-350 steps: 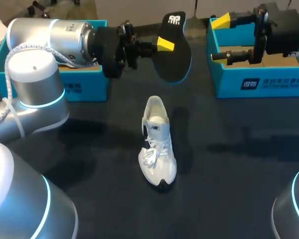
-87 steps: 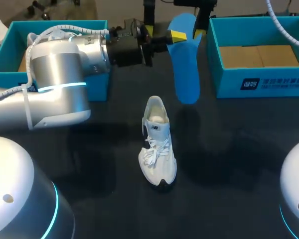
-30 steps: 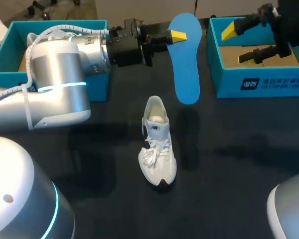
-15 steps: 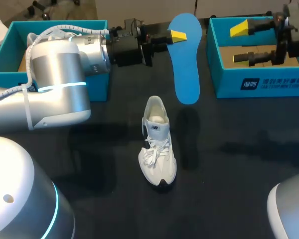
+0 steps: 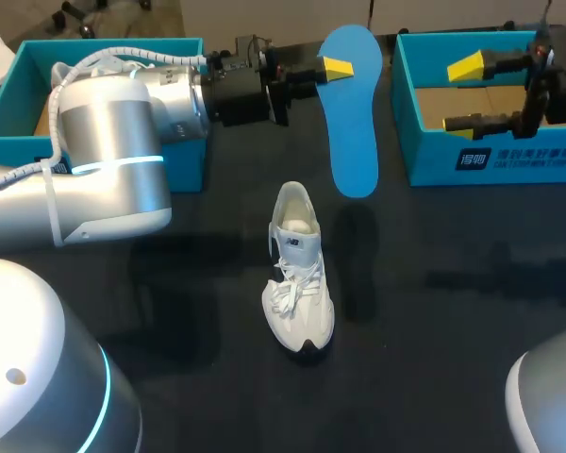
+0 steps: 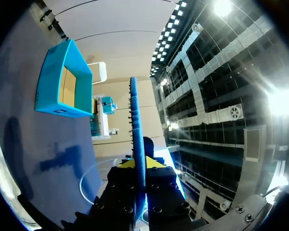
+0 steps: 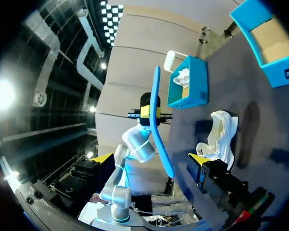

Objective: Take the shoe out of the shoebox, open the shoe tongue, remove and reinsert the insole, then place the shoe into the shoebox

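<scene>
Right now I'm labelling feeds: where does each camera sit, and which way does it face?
Head: above and behind, looking down on the table; left hand grips the insole, right hand open.
Left wrist: looks along its own hand, insole edge-on, toward a shoebox.
Right wrist: looks past its own hand at the shoe.
Shared: all see the insole.

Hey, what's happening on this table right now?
The left gripper is shut on one end of the blue insole, holding it in the air beyond the white shoe, which lies on the table. The right gripper is open and empty, up by the right shoebox. The insole is out and not yet back in the shoe.
</scene>
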`<state>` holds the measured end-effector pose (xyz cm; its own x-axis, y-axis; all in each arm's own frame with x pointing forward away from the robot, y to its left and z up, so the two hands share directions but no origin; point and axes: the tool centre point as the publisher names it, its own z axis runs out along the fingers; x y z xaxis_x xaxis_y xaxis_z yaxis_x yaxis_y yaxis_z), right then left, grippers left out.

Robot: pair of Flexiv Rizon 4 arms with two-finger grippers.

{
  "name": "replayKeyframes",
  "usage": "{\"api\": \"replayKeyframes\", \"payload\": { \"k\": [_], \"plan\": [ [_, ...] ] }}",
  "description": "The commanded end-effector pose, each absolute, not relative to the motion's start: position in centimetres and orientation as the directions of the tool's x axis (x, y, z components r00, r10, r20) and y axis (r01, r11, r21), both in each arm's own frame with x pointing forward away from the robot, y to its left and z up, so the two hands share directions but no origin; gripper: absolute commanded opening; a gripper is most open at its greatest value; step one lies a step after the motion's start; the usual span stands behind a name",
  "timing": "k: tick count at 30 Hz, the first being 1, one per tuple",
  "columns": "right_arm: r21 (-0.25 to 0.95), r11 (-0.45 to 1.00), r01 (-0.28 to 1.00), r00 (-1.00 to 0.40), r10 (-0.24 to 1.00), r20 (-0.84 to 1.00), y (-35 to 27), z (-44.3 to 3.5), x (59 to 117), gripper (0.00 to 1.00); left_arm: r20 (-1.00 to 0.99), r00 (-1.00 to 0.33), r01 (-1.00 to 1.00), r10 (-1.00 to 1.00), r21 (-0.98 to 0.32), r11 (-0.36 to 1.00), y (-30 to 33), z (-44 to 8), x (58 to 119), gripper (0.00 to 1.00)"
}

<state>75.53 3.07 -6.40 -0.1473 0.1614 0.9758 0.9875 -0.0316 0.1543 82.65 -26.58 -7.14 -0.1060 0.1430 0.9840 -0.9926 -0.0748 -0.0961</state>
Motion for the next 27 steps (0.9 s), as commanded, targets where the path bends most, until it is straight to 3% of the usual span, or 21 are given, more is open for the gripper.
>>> {"api": "replayKeyframes", "payload": {
  "k": [1,21,27],
  "plan": [
    [0.150,-0.004,0.989,-0.148,0.145,0.978,3.81,-6.92,77.33,1.00,0.984,-0.106,-0.992,0.144,-0.096,-0.077,-26.64,-7.19,82.63,0.00],
    [0.137,-0.014,0.990,-0.133,0.165,0.977,3.81,-7.24,77.67,1.00,0.984,-0.106,-0.992,0.144,-0.096,-0.077,-26.64,-7.19,82.63,0.00],
    [0.137,-0.014,0.990,-0.133,0.165,0.977,3.81,-7.24,77.67,1.00,0.914,-0.332,-0.943,0.234,-0.318,-0.097,-26.27,-7.18,82.80,0.00]
  ]
}}
